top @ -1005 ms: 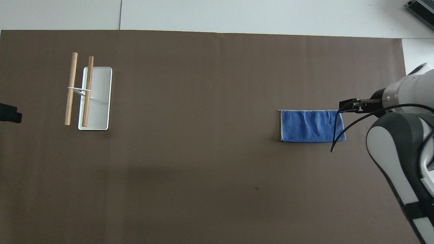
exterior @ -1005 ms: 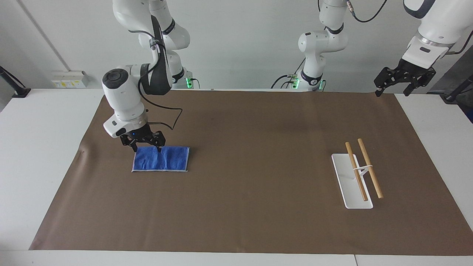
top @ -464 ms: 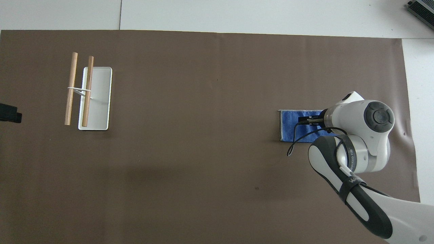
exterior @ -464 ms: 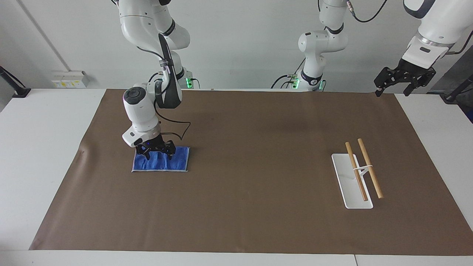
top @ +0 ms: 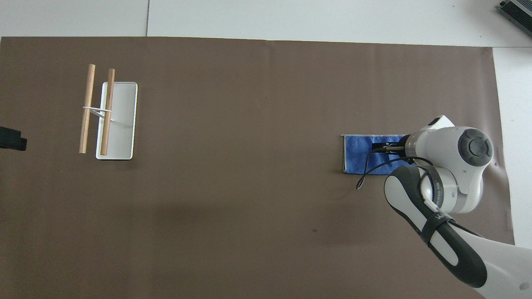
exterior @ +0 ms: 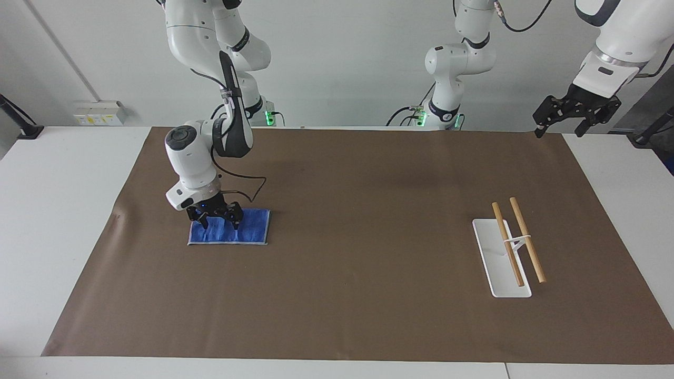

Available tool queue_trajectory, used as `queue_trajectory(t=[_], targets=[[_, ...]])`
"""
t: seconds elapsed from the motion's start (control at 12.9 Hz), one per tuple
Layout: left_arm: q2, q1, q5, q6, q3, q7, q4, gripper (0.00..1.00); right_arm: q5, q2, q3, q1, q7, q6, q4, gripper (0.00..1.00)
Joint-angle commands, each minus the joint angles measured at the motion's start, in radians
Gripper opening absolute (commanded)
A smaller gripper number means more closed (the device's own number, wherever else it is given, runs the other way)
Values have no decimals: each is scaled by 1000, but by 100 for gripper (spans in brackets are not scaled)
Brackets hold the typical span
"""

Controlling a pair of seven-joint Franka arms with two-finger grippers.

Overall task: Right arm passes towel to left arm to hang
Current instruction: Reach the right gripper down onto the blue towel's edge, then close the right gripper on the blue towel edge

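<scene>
A bright blue towel (exterior: 239, 228) with pale grey edging lies on a plain brown mat (exterior: 358, 210) over a white table (exterior: 63, 221). The rack (exterior: 500, 258) has a white base and two tan wooden rods. Both arms are white with black grippers.

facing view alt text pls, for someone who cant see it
The right gripper, fingers open, is down on a small blue towel lying flat on a brown mat toward the right arm's end of the table. The left gripper waits raised and open over the mat's corner, with a white towel rack with two wooden bars at that end.
</scene>
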Motion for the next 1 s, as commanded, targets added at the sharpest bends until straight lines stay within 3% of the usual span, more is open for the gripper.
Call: queue_trajectory(t=[0.0,0.15,0.23,0.31,0.46,0.54,0.93], targets=[[-27,9,22,7,-8,-9,-32,100,24,2,6,-5,-31,39,-27,100],[-27,9,22,7,-8,-9,-32,100,24,2,6,-5,-60,39,-28,100],[-27,9,22,7,-8,-9,-32,100,24,2,6,-5,-69,38,-30,66],[-27,9,22,7,-8,-9,-32,100,24,2,6,-5,-69,38,-30,44],[-27,9,22,7,-8,-9,-32,100,24,2,6,-5,-65,38,-30,10],[-27,9,22,7,-8,-9,-32,100,24,2,6,-4,-58,36,-30,0],[-27,9,22,7,-8,-9,-32,100,32,1,6,10,-51,24,-14,0]])
